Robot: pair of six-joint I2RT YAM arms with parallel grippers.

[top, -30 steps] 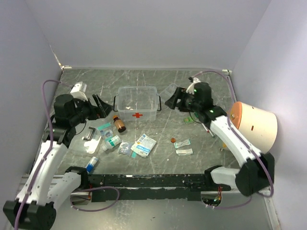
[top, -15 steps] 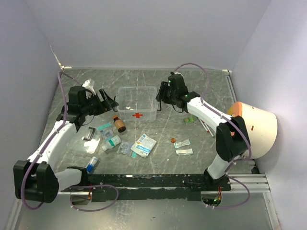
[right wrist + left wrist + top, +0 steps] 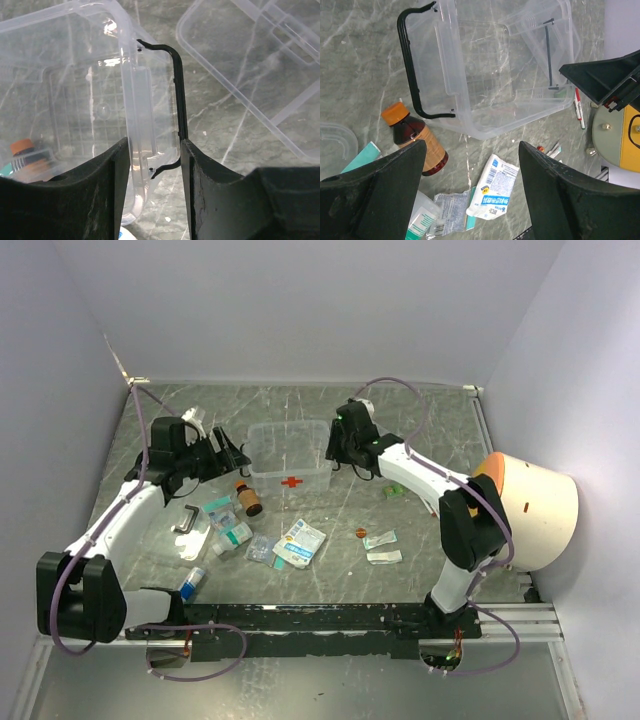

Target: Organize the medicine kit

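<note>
Clear plastic medicine kit [image 3: 290,452] stands at the rear centre of the table, between the left gripper [image 3: 226,454] and the right gripper [image 3: 335,445].

Left wrist view: fingers [image 3: 375,200] are spread wide with nothing gripped. The left side handle [image 3: 411,75] lies ahead, with the amber bottle [image 3: 415,142] just beside the kit.

Right wrist view: jaws straddle the kit's wall and right side handle [image 3: 178,90]. Whether they clamp cannot be told.
</note>
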